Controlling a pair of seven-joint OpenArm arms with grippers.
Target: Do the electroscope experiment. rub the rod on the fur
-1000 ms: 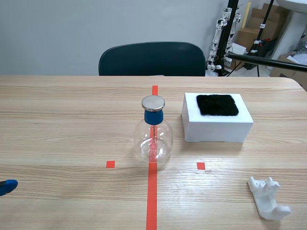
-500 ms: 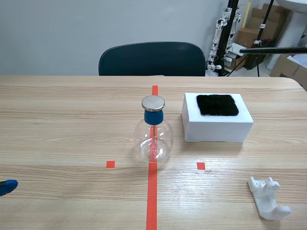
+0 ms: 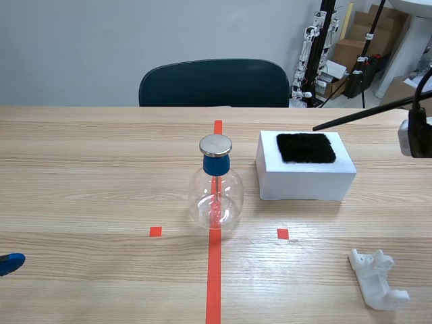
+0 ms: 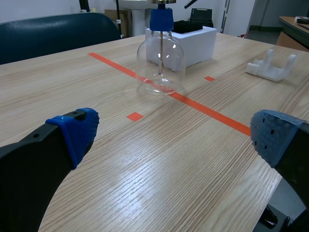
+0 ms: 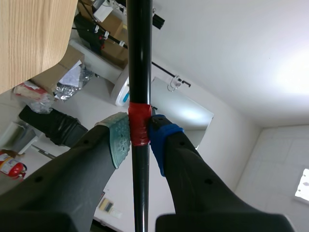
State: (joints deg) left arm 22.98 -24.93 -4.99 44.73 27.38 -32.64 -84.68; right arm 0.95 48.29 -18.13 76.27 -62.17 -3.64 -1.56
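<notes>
The right gripper (image 5: 139, 137) clamps the black rod (image 3: 351, 118) at its red tape band (image 5: 140, 124) — tip near the black fur (image 3: 306, 147) — while the left gripper (image 4: 176, 135) gapes wide

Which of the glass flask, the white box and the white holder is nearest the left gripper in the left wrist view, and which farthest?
1. The glass flask, directly ahead of the left gripper.
2. The white box, behind the flask, and the white holder, off to one side: too close to call.
</notes>
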